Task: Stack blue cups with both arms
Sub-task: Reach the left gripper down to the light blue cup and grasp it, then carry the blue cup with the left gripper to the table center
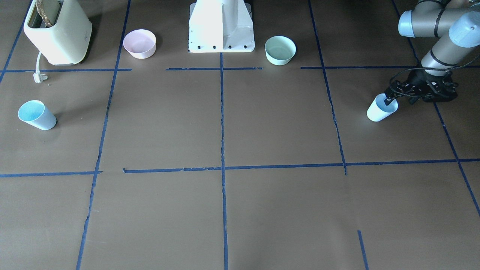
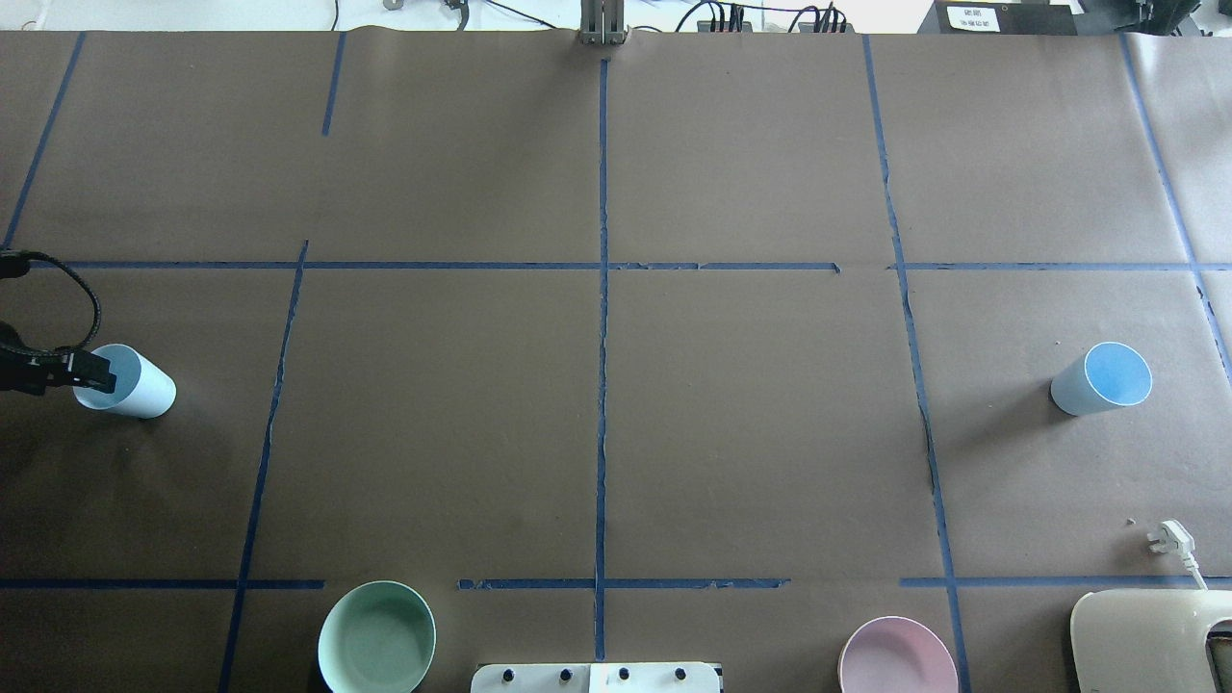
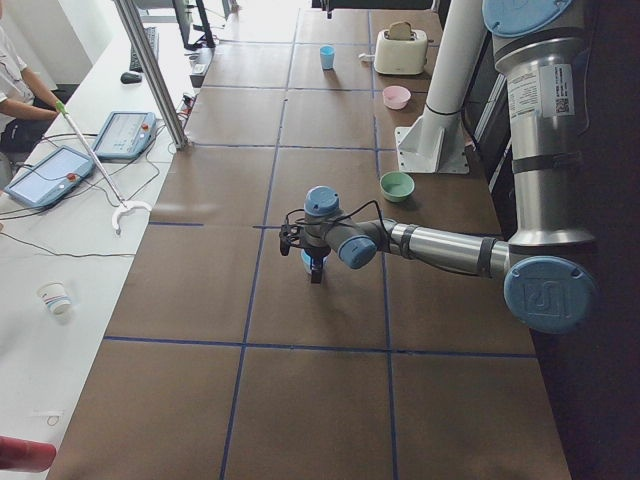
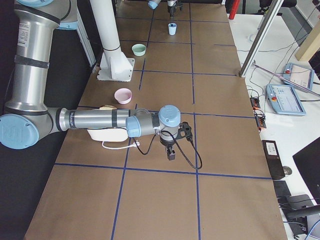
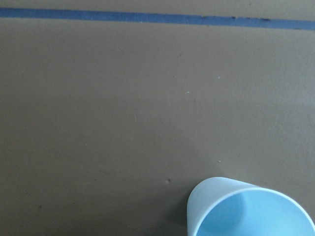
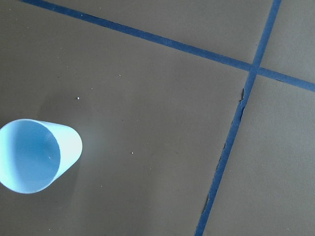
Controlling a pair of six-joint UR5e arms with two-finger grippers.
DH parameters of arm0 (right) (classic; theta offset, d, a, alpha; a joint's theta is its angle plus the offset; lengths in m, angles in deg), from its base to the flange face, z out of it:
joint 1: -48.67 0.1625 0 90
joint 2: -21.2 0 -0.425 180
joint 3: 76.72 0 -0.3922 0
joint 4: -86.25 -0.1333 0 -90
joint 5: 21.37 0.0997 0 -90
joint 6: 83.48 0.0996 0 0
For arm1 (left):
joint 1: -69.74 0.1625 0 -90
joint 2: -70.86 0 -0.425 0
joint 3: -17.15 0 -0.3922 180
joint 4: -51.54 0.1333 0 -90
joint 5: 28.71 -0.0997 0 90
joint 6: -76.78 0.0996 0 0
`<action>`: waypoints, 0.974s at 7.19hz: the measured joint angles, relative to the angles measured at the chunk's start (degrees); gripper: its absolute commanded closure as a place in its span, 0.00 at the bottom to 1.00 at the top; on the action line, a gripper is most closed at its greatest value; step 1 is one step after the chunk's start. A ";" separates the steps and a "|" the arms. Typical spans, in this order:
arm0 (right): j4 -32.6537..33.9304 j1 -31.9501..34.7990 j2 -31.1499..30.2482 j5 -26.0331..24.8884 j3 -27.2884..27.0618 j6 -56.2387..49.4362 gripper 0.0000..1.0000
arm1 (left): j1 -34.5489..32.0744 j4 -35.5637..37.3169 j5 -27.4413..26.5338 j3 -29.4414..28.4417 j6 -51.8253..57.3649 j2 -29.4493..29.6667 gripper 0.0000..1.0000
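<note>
Overhead exterior view: two cups stand upright and well apart, one at the left edge of the frame and one near the right edge, both at about mid-height.
First blue cup (image 2: 140, 390): small, tapered and handleless. It has a pale blue-white wall and a sky-blue inside, mouth up, and sits at the left edge of the frame.
Second blue cup (image 2: 1102, 378): same shape and colours, standing alone at the right of the frame. Its round blue mouth also shows at the lower left of the right wrist view.
Left gripper (image 2: 94, 375): a black finger reaches over the first blue cup's rim into its mouth. I cannot tell whether it is clamped on the wall.
Right gripper (image 4: 171, 150): shows only in the exterior right view, pointing down at the table. I cannot tell whether it is spread or clenched.
Bowls: mint-green bowl (image 2: 377, 637) and pink bowl (image 2: 897, 659) sit along the lower edge, either side of the white pedestal (image 2: 597, 677).
Toaster (image 2: 1145, 635): in the lower right corner, with its plug (image 2: 1169, 535) lying just above it.
</note>
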 measured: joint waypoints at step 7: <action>0.00 0.00 0.00 0.22 -0.12 0.08 0.00 | 2.98 6.87 -0.56 3.10 -6.02 10.86 1.00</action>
